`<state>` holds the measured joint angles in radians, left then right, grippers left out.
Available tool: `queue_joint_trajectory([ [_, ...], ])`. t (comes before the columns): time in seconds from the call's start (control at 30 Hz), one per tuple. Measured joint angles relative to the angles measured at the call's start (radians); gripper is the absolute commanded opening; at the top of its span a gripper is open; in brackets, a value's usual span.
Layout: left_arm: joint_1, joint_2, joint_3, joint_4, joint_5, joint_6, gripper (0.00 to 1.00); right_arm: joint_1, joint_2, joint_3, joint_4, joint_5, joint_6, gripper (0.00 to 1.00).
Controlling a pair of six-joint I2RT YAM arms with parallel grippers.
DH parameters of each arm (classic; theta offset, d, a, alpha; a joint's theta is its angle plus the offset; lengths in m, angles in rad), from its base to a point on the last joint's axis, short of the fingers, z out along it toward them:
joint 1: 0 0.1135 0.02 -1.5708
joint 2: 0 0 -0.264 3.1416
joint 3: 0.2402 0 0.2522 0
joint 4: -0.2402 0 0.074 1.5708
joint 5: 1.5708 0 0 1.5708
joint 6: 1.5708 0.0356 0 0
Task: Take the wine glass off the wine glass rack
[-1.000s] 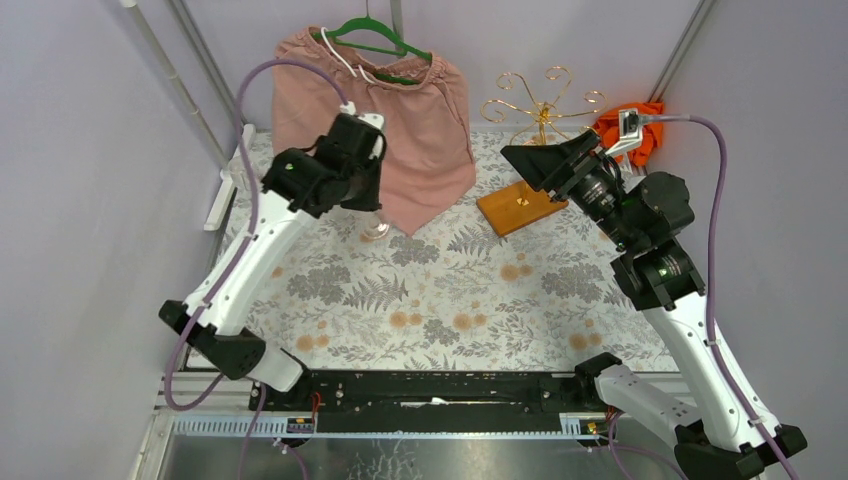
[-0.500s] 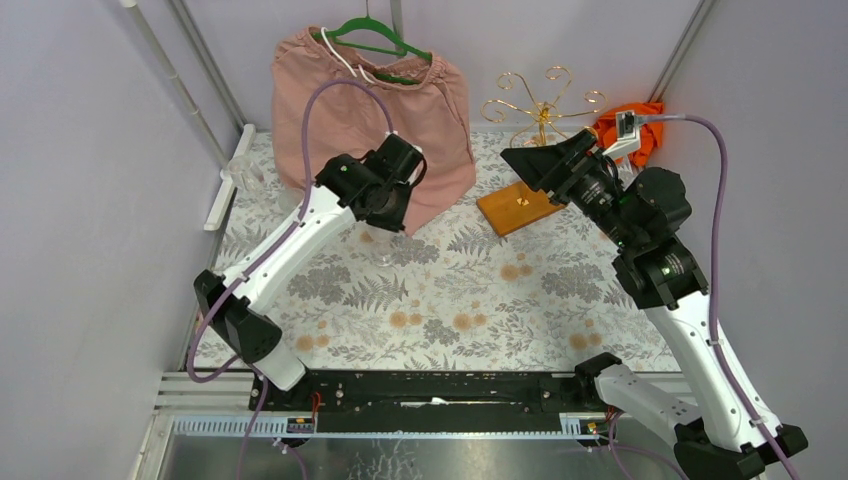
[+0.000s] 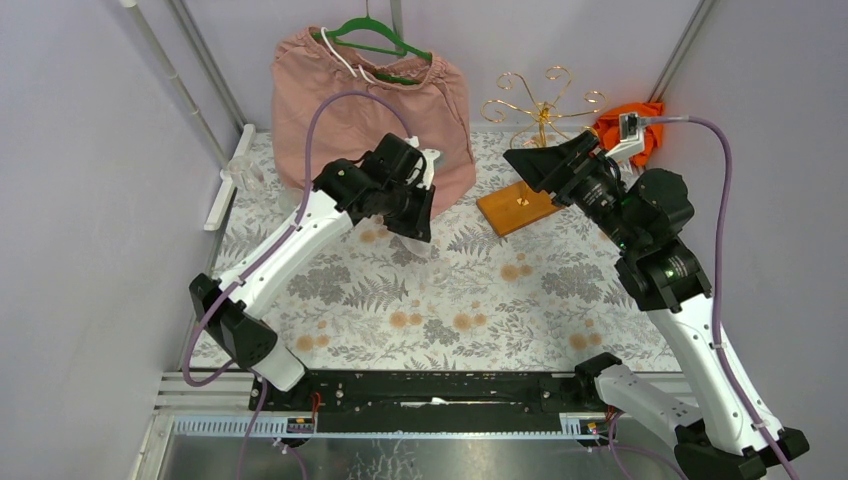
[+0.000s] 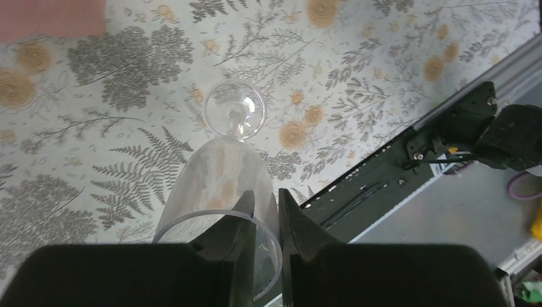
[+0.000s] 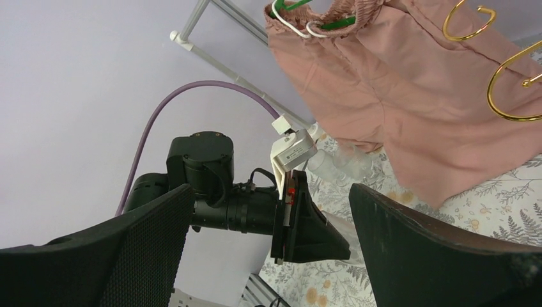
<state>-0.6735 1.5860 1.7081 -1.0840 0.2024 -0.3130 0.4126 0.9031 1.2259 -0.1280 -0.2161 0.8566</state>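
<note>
The clear wine glass point(image 4: 220, 179) hangs over the flowered table with its round foot point(image 4: 235, 109) pointing away from the camera. My left gripper point(image 4: 265, 195) is shut on the glass's rim, one finger inside the bowl and one outside. From above, the left gripper point(image 3: 418, 215) is over the middle of the table's far half. The wine glass rack point(image 3: 541, 100), gold wire curls on an orange-brown wooden base point(image 3: 520, 207), stands at the back right with nothing hanging on it. My right gripper point(image 3: 525, 165) hovers beside the rack with its jaws wide open and nothing between them point(image 5: 268, 243).
A pink garment point(image 3: 375, 110) hangs on a green hanger at the back. An orange cloth point(image 3: 632, 125) lies in the back right corner. A white rail point(image 3: 226, 188) runs along the left edge, and the black base rail point(image 3: 440, 385) lies along the front.
My left arm has swung right toward the table's middle, carrying the wine glass, and the wrist has turned. The right arm has barely moved.
</note>
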Motion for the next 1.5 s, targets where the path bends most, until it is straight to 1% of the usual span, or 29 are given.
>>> queue_joint_trajectory([
  [0.13,0.0,0.017,-0.009,0.022,0.052,0.002,0.0,0.0,-0.005,0.0,-0.003,0.014,-0.001,0.99],
  [0.3,-0.006,0.039,-0.049,0.03,0.037,-0.001,0.0,0.0,-0.014,-0.001,-0.002,0.017,-0.001,1.0],
  [0.4,-0.023,0.044,-0.06,0.029,-0.008,-0.011,0.0,0.0,-0.022,-0.005,-0.002,0.018,-0.004,1.0],
  [0.5,-0.062,0.045,-0.059,0.029,-0.072,-0.022,0.0,0.0,-0.024,-0.009,-0.001,0.018,-0.006,1.0],
  [0.77,-0.2,0.104,-0.038,0.019,-0.296,-0.072,0.0,0.0,-0.027,-0.036,0.004,0.018,-0.008,1.0],
  [0.87,-0.225,0.135,-0.038,0.018,-0.332,-0.083,0.0,0.0,-0.033,-0.038,0.004,0.021,-0.009,1.0],
  [1.0,-0.231,0.148,-0.037,0.018,-0.368,-0.097,0.0,0.0,-0.046,-0.038,0.001,0.026,-0.016,1.0],
  [1.3,-0.231,0.144,-0.037,0.018,-0.393,-0.108,0.0,0.0,-0.065,-0.038,-0.003,0.043,-0.023,1.0],
  [1.5,-0.231,0.124,-0.029,0.017,-0.347,-0.115,0.0,0.0,-0.065,-0.038,-0.003,0.043,-0.023,1.0],
])
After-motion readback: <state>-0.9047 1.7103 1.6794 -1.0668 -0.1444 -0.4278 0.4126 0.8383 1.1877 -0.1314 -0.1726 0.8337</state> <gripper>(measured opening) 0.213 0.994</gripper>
